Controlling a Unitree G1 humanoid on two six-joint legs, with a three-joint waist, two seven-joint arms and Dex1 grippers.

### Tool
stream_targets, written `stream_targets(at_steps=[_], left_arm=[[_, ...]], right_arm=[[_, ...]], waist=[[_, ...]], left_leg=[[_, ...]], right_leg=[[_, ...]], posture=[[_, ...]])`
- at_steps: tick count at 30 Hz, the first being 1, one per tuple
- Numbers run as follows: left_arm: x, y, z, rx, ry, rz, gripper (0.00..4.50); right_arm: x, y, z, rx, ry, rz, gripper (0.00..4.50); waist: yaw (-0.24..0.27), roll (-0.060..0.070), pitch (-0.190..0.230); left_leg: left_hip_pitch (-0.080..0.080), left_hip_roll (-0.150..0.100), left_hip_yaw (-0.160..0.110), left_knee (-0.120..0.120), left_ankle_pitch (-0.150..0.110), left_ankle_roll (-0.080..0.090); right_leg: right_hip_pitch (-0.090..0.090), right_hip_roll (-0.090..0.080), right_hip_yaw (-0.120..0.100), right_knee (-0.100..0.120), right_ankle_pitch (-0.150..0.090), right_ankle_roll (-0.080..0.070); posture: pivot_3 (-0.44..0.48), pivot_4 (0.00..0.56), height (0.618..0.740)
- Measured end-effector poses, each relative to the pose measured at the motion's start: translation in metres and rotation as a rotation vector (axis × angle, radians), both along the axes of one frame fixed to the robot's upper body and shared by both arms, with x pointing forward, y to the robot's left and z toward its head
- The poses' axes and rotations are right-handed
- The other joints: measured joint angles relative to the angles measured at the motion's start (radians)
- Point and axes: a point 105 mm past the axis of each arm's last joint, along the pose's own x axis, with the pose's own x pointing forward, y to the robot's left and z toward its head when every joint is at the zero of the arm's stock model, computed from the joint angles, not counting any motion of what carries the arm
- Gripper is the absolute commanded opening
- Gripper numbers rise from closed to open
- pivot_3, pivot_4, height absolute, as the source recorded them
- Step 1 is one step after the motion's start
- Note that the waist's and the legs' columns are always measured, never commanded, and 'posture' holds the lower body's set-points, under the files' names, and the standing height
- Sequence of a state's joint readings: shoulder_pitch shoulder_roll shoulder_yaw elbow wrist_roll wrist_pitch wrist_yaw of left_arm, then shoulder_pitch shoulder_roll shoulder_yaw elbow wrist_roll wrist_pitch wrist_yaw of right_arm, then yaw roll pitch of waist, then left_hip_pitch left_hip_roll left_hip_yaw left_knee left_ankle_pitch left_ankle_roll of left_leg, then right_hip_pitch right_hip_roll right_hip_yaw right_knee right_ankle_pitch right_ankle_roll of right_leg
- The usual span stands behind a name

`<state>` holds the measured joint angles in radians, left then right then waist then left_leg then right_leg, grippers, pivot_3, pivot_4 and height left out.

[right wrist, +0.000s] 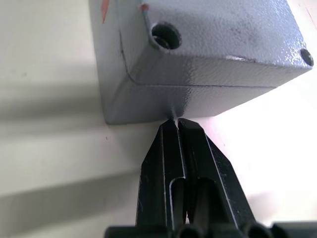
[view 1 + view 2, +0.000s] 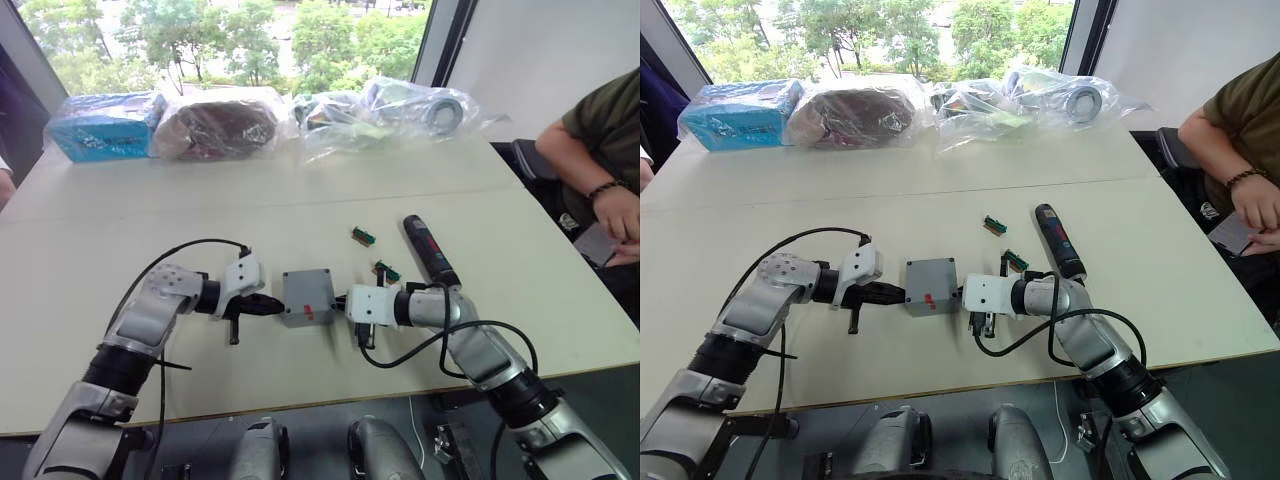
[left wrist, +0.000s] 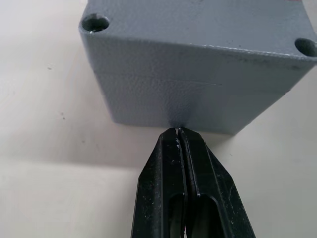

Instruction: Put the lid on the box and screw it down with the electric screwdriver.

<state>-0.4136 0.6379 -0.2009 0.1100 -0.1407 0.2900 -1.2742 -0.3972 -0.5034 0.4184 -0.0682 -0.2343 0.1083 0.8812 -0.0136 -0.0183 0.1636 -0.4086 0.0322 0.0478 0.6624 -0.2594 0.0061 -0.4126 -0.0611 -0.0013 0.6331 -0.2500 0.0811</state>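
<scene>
I see the box (image 2: 307, 296) on the counter (image 2: 120, 240) with the lid (image 1: 218, 29) already seated on it; the seam between them is a thin line I can barely trace in the wrist views. My left gripper (image 3: 179, 133) has its fingers pressed together, tips touching one side wall of the box. My right gripper (image 1: 174, 123) is likewise pressed together against the opposite wall. A red mark (image 2: 309, 309) shows on the box. The electric screwdriver (image 2: 428, 248) lies beyond my right arm, its near end hidden behind the wrist, its bit not visible. Two small green-and-red blocks (image 2: 363, 236) lie beside it.
</scene>
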Motion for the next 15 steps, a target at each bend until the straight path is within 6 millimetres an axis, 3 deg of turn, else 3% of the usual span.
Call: stream_targets(at_steps=[15], left_arm=[[-0.008, 0.012, 0.003, 0.028, -0.010, 0.010, 0.00]], right_arm=[[-0.002, 0.006, -0.001, -0.013, 0.013, 0.052, 0.04]], waist=[[0.001, 0.000, 0.000]], left_leg=[[0.000, 0.000, 0.000, 0.000, 0.000, 0.000]], right_leg=[[0.000, -0.001, 0.000, 0.000, 0.000, 0.000]], posture=[[0.000, 0.150, 0.740]])
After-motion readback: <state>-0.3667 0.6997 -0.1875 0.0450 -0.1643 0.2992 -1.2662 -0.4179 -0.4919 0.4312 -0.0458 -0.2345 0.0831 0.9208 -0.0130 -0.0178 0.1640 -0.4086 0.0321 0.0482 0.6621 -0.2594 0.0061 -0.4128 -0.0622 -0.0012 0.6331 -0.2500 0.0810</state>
